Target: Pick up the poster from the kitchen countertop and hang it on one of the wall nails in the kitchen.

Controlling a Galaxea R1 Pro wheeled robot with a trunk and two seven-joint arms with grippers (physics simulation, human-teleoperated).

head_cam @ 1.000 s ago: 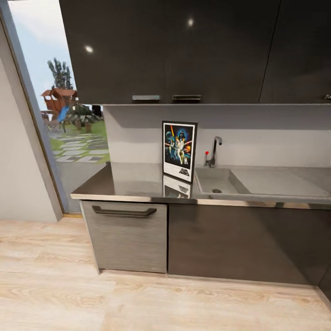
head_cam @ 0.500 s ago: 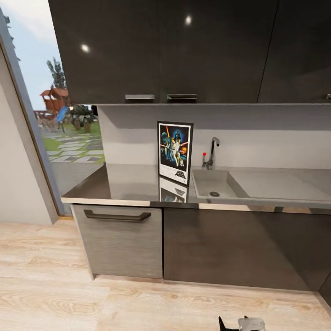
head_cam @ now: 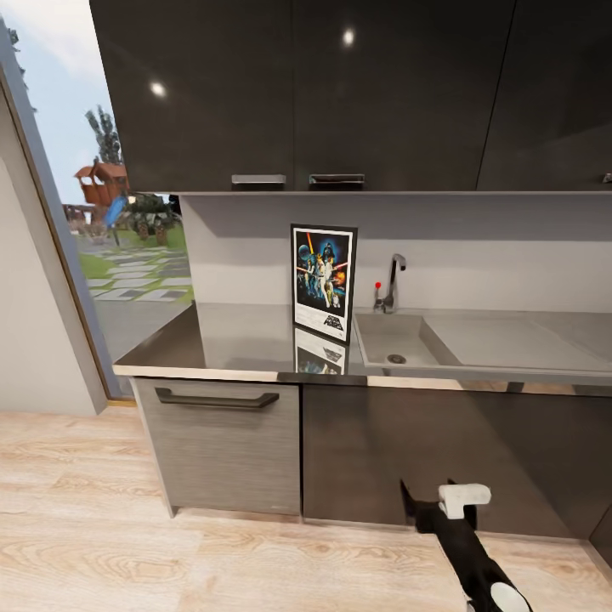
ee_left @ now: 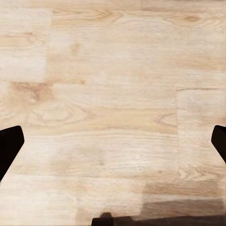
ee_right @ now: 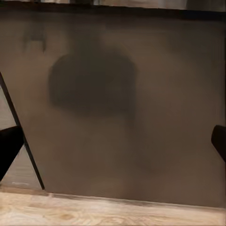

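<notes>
The poster (head_cam: 324, 281) stands upright on the kitchen countertop (head_cam: 238, 340), clear of the back wall just left of the sink basin (head_cam: 393, 340) and chrome tap (head_cam: 393, 280). Its reflection shows on the glossy slab. My right gripper (head_cam: 437, 503) is raised low in front of the dark cabinet doors, well below and to the right of the poster, open and empty. In the right wrist view the gripper (ee_right: 113, 146) faces a cabinet door (ee_right: 122, 94). My left gripper (ee_left: 113, 146) hangs open over the wooden floor (ee_left: 113, 84). The wall nails are out of view.
Dark glossy upper cabinets (head_cam: 340, 85) hang above the counter. A drawer with a dark handle (head_cam: 217, 399) sits under the counter's left end. A tall window (head_cam: 119, 255) with a garden outside is at the left. Light wooden floor (head_cam: 127, 544) lies before the cabinets.
The camera first moved closer to the counter, then held still. My right arm has risen from the bottom edge into the head view, in front of the lower cabinets.
</notes>
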